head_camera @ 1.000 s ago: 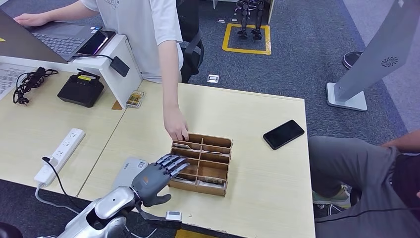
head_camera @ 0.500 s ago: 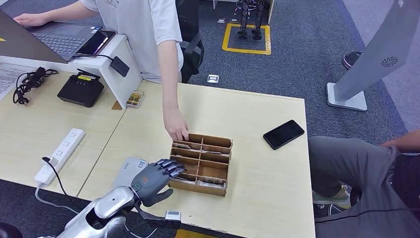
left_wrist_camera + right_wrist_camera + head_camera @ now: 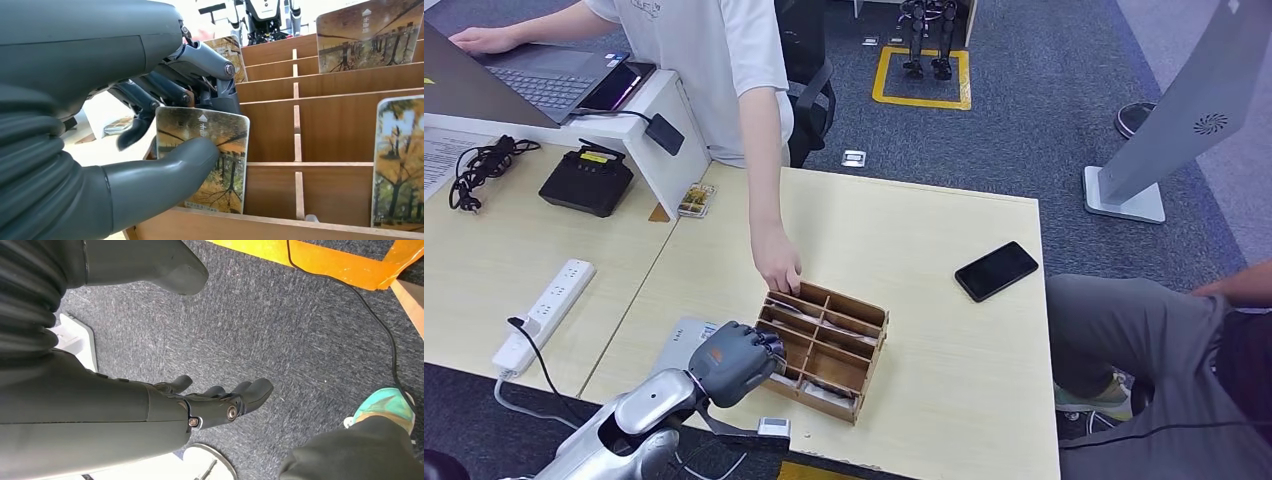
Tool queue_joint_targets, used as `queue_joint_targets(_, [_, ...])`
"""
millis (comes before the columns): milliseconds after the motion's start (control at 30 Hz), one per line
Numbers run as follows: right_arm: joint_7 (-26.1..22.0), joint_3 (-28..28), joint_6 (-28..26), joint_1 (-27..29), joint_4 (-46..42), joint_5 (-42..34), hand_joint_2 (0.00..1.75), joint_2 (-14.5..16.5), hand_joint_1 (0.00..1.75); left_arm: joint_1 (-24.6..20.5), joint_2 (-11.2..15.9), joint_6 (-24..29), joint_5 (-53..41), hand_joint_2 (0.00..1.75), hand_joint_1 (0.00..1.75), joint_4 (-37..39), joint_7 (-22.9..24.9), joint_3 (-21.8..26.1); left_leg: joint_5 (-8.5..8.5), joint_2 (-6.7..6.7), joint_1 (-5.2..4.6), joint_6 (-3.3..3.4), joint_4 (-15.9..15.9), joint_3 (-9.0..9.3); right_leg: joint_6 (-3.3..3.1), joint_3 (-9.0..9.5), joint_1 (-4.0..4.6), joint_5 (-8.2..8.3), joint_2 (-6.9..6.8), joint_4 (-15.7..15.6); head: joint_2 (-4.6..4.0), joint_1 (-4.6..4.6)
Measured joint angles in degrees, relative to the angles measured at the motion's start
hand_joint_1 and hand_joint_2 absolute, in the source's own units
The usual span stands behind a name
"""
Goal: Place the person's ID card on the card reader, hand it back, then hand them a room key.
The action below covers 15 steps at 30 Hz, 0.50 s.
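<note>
A wooden divided box of room key cards sits skewed on the table's near side. My left hand reaches into its near left compartment. In the left wrist view that left hand pinches one key card, printed with autumn trees, between thumb and fingers, the card standing in the box. More key cards stand in other slots. The grey card reader lies just left of the box, partly under my hand. My right hand hangs over the carpet, holding nothing.
A person's hand rests at the box's far left corner. A black phone lies on the table's right side. A power strip, a black device and a laptop sit left. A seated person's leg is at right.
My left hand's fingers have curled into the box and closed on a key card. The box has turned and slid slightly. The person's hand stays at the box's far corner.
</note>
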Motion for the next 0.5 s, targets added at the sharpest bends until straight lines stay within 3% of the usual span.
queue_joint_targets(500, [-0.17,-0.46,-0.05,-0.06,-0.18,1.19,1.75,0.06,0.0,1.27,0.14,0.76,1.66,1.75,1.75,-0.22,-1.38,2.22,0.0,0.0,0.0,0.0,0.0,0.0,0.0,0.0,0.0,0.0,0.0,0.0,0.0,0.0])
